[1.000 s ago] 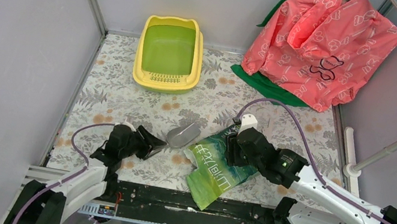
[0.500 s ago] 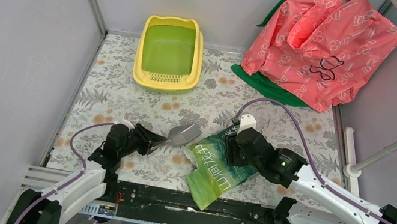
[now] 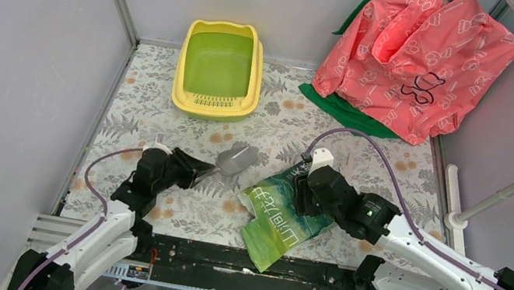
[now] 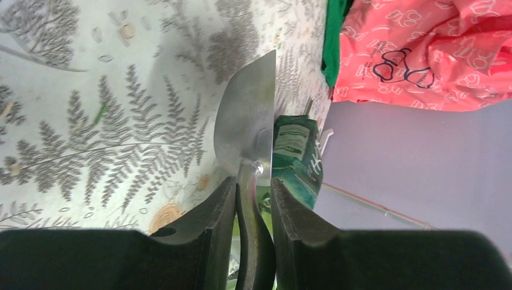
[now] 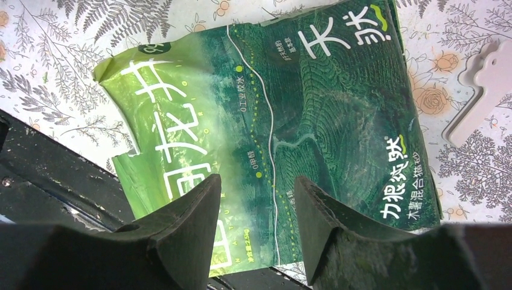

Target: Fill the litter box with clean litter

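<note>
Left jaws clamp the scoop (image 4: 247, 121), hiding its handle.

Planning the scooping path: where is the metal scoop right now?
In the top view the scoop is left of centre, its handle clamped in the left gripper, just left of the green bag.

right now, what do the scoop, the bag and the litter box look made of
The scoop looks like metal: smooth silvery-grey sheen. The bag is probably glossy plastic film: creases and highlights. The litter box seems moulded plastic: yellow rim, green inside, rounded corners.
</note>
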### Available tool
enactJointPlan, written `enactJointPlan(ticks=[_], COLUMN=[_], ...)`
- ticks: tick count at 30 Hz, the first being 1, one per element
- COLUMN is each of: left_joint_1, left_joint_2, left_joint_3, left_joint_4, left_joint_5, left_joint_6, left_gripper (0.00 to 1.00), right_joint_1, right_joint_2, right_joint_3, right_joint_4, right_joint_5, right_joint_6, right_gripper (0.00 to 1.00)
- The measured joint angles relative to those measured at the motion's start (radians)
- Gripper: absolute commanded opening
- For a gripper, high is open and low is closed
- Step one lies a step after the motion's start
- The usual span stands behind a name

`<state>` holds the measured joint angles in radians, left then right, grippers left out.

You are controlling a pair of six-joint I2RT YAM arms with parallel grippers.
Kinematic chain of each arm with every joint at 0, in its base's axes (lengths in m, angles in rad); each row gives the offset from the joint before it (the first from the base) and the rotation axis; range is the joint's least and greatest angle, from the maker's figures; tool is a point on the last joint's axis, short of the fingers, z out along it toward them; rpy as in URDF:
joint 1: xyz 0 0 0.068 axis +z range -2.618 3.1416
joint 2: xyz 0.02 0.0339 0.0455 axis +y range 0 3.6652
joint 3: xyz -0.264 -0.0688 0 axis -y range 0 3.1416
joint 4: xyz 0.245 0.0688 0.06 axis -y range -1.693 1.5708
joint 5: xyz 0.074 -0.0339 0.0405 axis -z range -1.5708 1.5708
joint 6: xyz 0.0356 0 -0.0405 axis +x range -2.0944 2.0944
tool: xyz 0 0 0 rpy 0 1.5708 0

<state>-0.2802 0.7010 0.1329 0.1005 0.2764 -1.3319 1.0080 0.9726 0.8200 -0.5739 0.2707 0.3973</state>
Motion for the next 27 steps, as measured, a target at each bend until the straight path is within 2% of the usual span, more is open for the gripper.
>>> enactJointPlan(ticks=[6, 12, 15, 20, 21, 23, 27], left_joint_1=[0.002, 0.002, 0.002, 0.002, 0.002, 0.002, 0.002], left_joint_2=[-0.027, -0.124, -0.211, -0.235, -0.234, -0.232, -0.216], left_joint_3=[0.158, 0.312, 0.362, 0.369, 0.369, 0.366, 0.365], left_joint_4=[-0.146, -0.379, -0.492, -0.562, -0.578, -0.595, -0.602], left_joint_5=[-0.021, -0.031, -0.029, -0.029, -0.029, -0.028, -0.025], left_joint_6=[0.063, 0.151, 0.185, 0.202, 0.205, 0.209, 0.218], left_gripper=[0.0, 0.0, 0.0, 0.0, 0.0, 0.0, 0.0], right_joint_1=[0.0, 0.0, 0.0, 0.0, 0.0, 0.0, 0.004], right_joint_2=[-0.017, -0.02, -0.018, 0.037, 0.041, 0.037, -0.04], right_joint_3=[0.034, 0.096, 0.122, 0.177, 0.178, 0.176, 0.146], right_joint_4=[-0.028, -0.046, -0.077, -0.164, -0.181, -0.234, -0.295], right_joint_5=[0.001, -0.001, 0.016, 0.04, 0.04, 0.034, 0.015], right_joint_6=[-0.005, -0.018, -0.023, -0.022, -0.016, 0.008, 0.08], right_gripper=[0.55, 0.58, 0.58, 0.56, 0.57, 0.72, 0.76])
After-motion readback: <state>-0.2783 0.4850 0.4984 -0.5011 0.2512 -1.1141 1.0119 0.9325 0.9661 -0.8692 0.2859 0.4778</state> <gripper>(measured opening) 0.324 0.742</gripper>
